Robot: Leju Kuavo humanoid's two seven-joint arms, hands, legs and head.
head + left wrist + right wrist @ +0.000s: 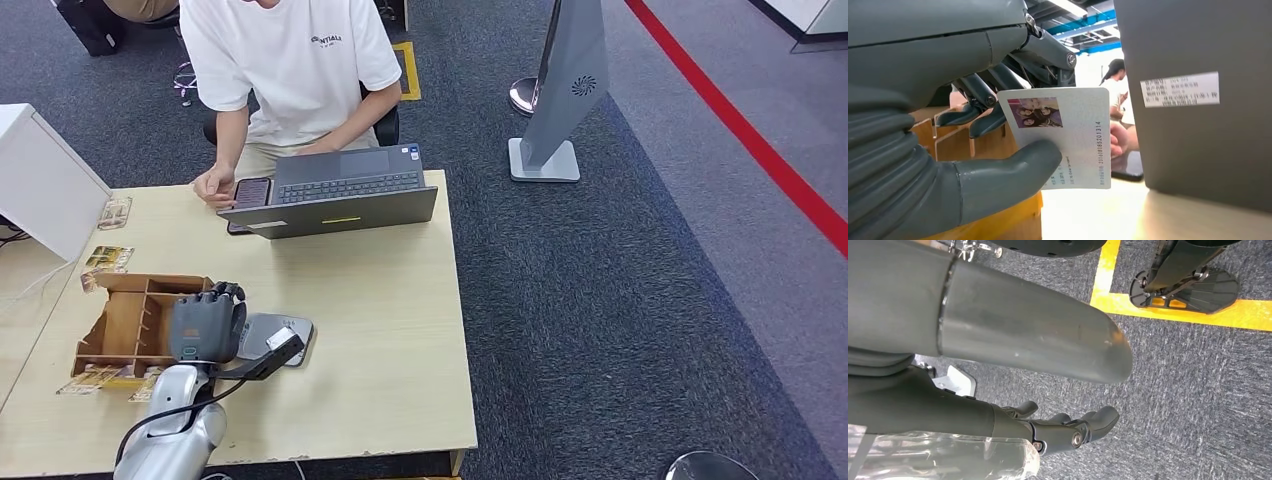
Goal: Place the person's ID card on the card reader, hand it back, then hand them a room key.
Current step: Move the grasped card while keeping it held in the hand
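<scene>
the grey, ribbed left hand (948,125) pinches one glossy white id card (1068,135) between thick thumb and dark fingers, upright above the pale wooden worktop (380,330). just beside it lies one flat grey card reader (262,335) with rounded corners, and one brown wooden divided tray (135,320) with printed cards lying beside it. farther off stands one matte grey laptop (335,195), a dark phone (251,192) beside it under a person's hand (213,184). the right hand (1068,432) hangs over grey carpet, fingers loosely curled, holding nothing.
</scene>
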